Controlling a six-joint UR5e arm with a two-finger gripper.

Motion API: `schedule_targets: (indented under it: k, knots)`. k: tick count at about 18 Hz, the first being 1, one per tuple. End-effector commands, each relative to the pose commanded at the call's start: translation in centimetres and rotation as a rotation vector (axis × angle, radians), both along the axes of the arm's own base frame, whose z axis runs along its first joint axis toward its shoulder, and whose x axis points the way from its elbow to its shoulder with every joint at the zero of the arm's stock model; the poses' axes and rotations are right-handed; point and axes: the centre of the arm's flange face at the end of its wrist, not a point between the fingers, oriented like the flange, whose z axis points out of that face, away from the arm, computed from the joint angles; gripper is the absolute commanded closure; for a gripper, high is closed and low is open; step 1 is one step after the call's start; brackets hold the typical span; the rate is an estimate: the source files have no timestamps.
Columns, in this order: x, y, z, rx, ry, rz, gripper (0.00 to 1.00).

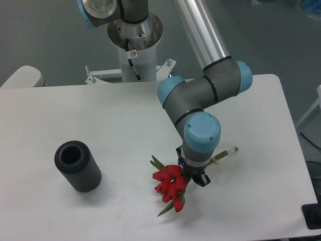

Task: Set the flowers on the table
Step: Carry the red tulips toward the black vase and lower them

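- Soft, even overhead light; the white table [75, 115] looks slightly washed out.
- Faint, diffuse shadows beside the dark cylinder [77, 166] and under the flowers [170, 187].
- Overall picture mildly soft and grainy.

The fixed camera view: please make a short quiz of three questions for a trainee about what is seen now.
1. True or false: the dark grey cylinder lies on its side.
2. Which part of the flowers sticks out past the wrist toward the right edge of the table: A) the red blooms, B) the stem ends, C) nothing?
3. Fill the blank: the gripper is holding the ____ of the flowers.

Key:
1. False; it stands upright, open end up.
2. B.
3. Stems, just behind the blooms. The jaws are closed on them.
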Motion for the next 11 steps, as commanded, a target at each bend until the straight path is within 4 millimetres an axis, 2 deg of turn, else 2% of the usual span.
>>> schedule_targets:
  k: [5, 11]
  knots:
    - [3.6, -3.1, 0.4, -0.025, -0.030, 0.043, 0.80]
    - [6.5, -5.6, 0.7, -0.048, -0.036, 0.233, 0.80]
